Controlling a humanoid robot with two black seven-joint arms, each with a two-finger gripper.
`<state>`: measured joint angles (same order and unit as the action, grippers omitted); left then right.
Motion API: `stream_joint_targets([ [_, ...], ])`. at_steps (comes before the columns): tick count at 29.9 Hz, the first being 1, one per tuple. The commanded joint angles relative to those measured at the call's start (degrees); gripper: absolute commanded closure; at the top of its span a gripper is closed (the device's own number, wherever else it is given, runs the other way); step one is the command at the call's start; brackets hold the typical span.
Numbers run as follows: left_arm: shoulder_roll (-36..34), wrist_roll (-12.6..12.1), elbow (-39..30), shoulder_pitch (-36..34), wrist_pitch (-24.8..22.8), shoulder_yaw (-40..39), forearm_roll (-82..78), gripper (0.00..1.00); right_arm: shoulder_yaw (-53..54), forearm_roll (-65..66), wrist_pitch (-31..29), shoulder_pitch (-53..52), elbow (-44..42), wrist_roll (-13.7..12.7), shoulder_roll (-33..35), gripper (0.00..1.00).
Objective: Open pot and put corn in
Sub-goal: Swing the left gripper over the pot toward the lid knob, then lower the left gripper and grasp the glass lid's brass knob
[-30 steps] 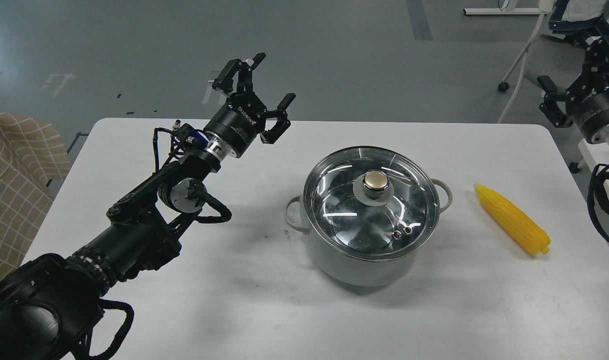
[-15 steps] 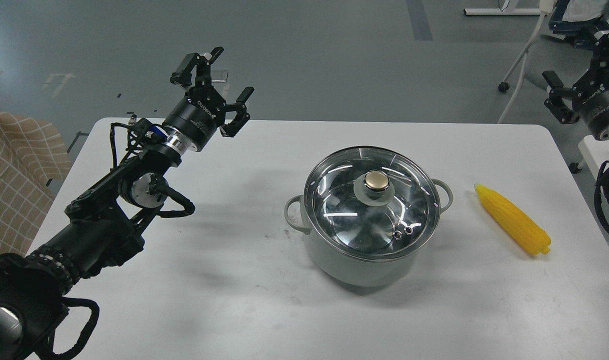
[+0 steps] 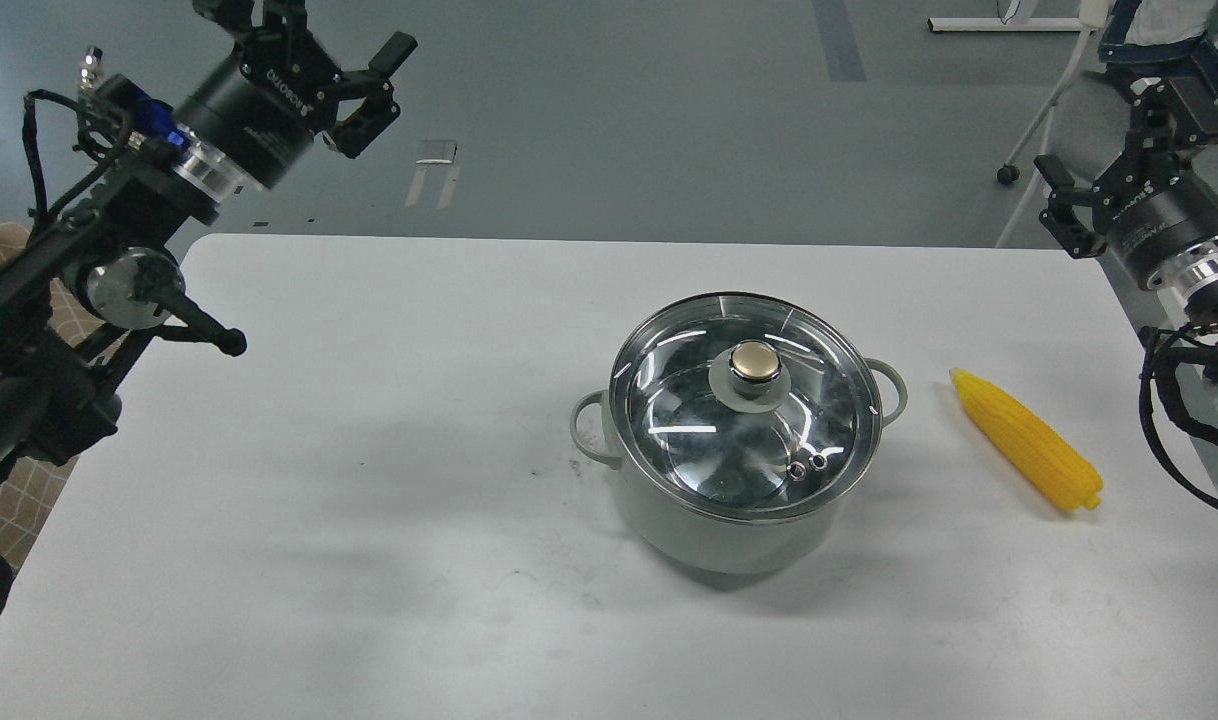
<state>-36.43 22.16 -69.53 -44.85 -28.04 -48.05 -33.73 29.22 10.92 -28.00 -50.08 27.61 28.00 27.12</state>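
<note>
Left pincer (image 3: 314,45): raised at the upper-left corner of the view, beyond the far-left edge of the table (image 3: 369,520), fingers spread, carrying nothing; part of it is cut off by the top edge of the picture. Right pincer (image 3: 1109,140): raised at the upper-right edge of the view, off the right side of the table, fingers spread apart, likewise carrying nothing. Pot (image 3: 734,500): upright on the table, right of centre, with one loop handle showing on each side. Lid (image 3: 669,420): glass, seated squarely on the pot rim, its brass-coloured knob (image 3: 754,362) at the centre; through the glass only the shiny steel interior shows, with no contents visible. Corn (image 3: 1027,440): lying flat on the table to the right of the pot, near it but not touching, tapered end pointing away from the robot, blunt end toward the right front. Task status, as judged from this arrangement: no step is complete. The pot is closed and the corn is outside it. Remaining steps: grip the knob, lift the lid clear and set it aside; grip the corn; lower it into the pot. Neither pincer is close to its likely target, so each approach is yet to be made
</note>
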Motion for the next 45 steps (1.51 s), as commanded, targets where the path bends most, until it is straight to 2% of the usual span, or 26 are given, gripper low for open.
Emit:
stream_joint_targets([
  [1, 0.3, 0.0, -9.7, -1.8, 0.6, -0.1, -17.7, 0.02, 1.2, 0.0, 0.0, 1.3, 0.5, 0.0, 0.0, 0.00],
  [3, 1.9, -0.3, -14.6, -3.3, 3.9, 0.0, -28.0, 0.02, 2.0, 0.1, 0.0, 2.2, 1.2, 0.0, 0.4, 0.00],
  [5, 4.2, -0.4, -17.0, -5.6, 5.1, 0.4, -37.9, 0.02, 2.9, 0.1, 0.0, 3.3, 2.7, 0.0, 0.7, 0.00],
  [10, 11.9, -0.4, -17.3, -8.8, 5.5, 1.9, -63.4, 0.02, 5.0, 0.3, 0.0, 4.2, 7.4, 0.0, 3.7, 0.00],
  [12, 16.2, 0.1, -16.5, -9.9, 5.5, 4.1, -76.4, 0.02, 5.4, 0.2, 0.0, 4.5, 8.2, 0.0, 5.0, 0.00],
  [14, 18.2, 0.2, -15.1, -10.4, 5.6, 6.7, -82.3, 0.02, 6.2, 0.2, 0.0, 5.0, 9.3, 0.0, 6.2, 0.00],
  [18, 19.7, 0.2, -12.8, -11.1, 7.6, 11.9, -88.1, 0.02, 6.9, 0.3, 0.0, 6.4, 10.5, 0.0, 6.5, 0.00],
  [20, 20.3, 0.2, -10.5, -11.7, 10.0, 16.4, -91.3, 0.02, 7.5, 0.3, 0.0, 7.4, 11.2, 0.0, 6.7, 0.00],
  [25, 20.8, 0.2, -6.1, -11.5, 13.8, 20.4, -91.3, 0.02, 8.7, 0.3, 0.0, 8.9, 12.5, 0.0, 7.1, 0.00],
  [45, 22.5, 0.2, -0.7, -9.5, 14.2, 26.6, -91.3, 0.08, 8.8, 0.3, 0.0, 9.5, 13.0, 0.0, 7.0, 0.00],
])
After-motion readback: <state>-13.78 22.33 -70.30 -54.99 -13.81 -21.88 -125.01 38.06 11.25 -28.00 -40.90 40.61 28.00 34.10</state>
